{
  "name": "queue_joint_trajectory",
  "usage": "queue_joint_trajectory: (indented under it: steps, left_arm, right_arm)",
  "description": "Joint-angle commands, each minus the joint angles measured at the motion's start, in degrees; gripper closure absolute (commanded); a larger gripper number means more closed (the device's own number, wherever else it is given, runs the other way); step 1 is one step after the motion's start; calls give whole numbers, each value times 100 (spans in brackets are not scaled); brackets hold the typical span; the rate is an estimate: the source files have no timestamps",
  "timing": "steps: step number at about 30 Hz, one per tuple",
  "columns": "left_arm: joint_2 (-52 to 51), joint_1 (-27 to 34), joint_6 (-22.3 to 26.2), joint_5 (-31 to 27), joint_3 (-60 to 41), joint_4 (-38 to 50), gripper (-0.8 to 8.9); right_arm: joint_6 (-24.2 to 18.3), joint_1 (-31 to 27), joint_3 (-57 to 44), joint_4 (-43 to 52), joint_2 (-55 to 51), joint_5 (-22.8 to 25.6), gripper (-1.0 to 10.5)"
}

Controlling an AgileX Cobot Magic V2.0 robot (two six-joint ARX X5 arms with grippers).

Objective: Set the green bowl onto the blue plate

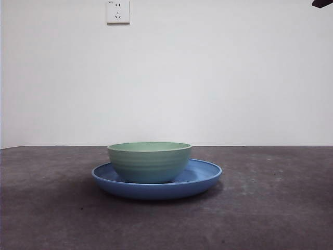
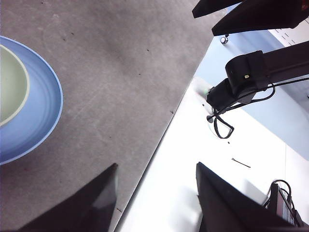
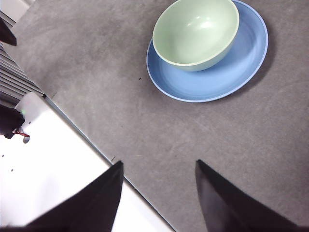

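Open table [image 1: 270,208] around stacked bowl [image 1: 150,161], plate [image 1: 203,177].

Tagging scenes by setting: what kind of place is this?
Likely a lab robot bench, not a home. A bowl sits on a plate on a grey mat before a bare white wall with a socket; arm hardware stands alongside.

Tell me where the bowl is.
Front view: the bowl stands upright on the plate, left of the plate's centre, mid-table below the wall socket.
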Motion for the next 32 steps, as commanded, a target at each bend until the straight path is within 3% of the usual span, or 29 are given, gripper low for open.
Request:
queue_joint_trajectory:
  steps: [1, 4, 7, 8, 32]
  left_arm:
    - [42, -35, 68, 28, 33, 44, 566]
    - [42, -35, 68, 28, 33, 44, 583]
    - [42, -35, 68, 28, 33, 44, 734]
    - [42, -35, 68, 28, 33, 44, 800]
    - [42, -35, 68, 31, 35, 50, 804]
  right_arm:
    - [-85, 50, 109, 37, 39, -11, 707]
    - [-87, 50, 109, 17, 39, -4, 743]
    - [-155, 50, 109, 13, 39, -4, 927]
    - [-195, 50, 109, 13, 39, -4, 941]
    - [-192, 50, 109, 24, 39, -2, 941]
